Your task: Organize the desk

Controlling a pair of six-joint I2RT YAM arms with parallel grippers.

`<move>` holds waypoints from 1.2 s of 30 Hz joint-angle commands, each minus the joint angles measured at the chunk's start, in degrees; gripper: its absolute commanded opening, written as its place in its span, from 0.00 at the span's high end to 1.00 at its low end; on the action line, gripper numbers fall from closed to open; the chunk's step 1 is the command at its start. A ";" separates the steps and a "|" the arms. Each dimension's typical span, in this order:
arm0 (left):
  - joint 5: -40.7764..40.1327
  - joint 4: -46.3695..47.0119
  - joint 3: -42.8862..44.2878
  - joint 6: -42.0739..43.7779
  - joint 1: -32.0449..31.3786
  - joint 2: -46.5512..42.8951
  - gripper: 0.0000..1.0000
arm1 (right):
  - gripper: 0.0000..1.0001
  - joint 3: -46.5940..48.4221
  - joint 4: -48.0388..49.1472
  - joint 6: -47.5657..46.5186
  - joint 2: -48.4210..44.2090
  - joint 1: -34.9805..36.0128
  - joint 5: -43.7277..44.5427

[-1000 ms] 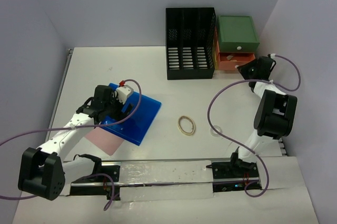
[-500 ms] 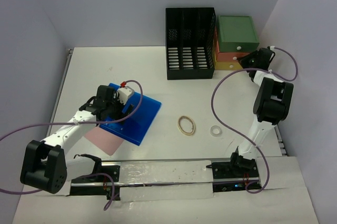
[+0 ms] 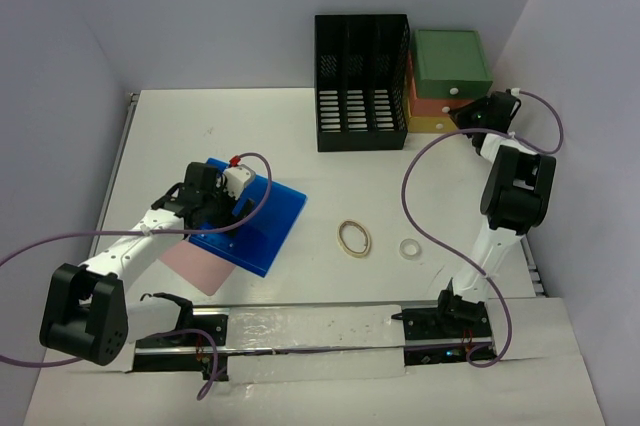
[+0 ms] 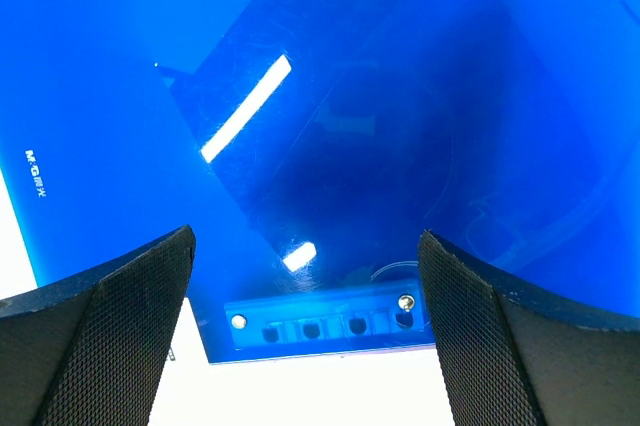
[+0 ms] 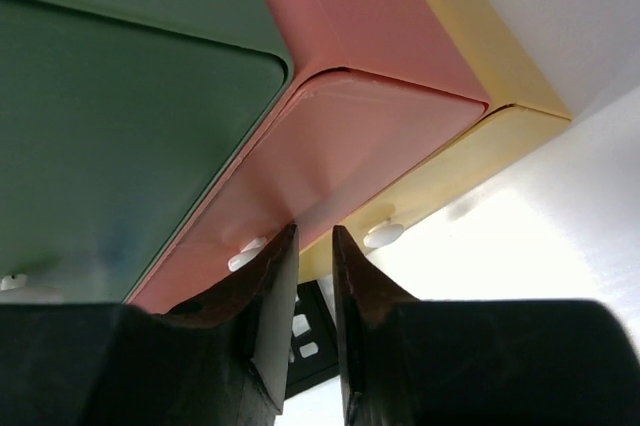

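The desk (image 3: pixel 400 176) is a white tabletop. On its left lies a blue folder (image 3: pixel 255 221) over a pink sheet (image 3: pixel 190 261). My left gripper (image 3: pixel 225 208) hovers just above the folder (image 4: pixel 350 96), open wide, its fingers (image 4: pixel 110 336) either side of the folder's clip strip (image 4: pixel 320 324). My right gripper (image 3: pixel 468 118) is at the front of the drawer unit (image 3: pixel 450 71). Its jaws (image 5: pixel 313 236) stand a narrow gap apart with nothing between them. The tips touch the lower front edge of the orange drawer (image 5: pixel 340 146), between two white knobs (image 5: pixel 383 236).
A black slotted file rack (image 3: pixel 362 81) stands left of the drawer unit. A rubber band (image 3: pixel 354 237) and a small clear tape ring (image 3: pixel 410 246) lie mid-desk. A metal rail (image 3: pixel 120 156) runs along the left edge. Purple cables loop from both arms.
The right gripper moved back to the drawer unit, and the orange drawer that stuck out is now pushed in flush. The left arm shifted only slightly over the folder.
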 commanded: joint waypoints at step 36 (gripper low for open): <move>-1.03 2.24 1.02 -0.69 0.04 0.61 0.01 | 0.55 -15.42 24.50 26.96 5.10 -0.64 4.22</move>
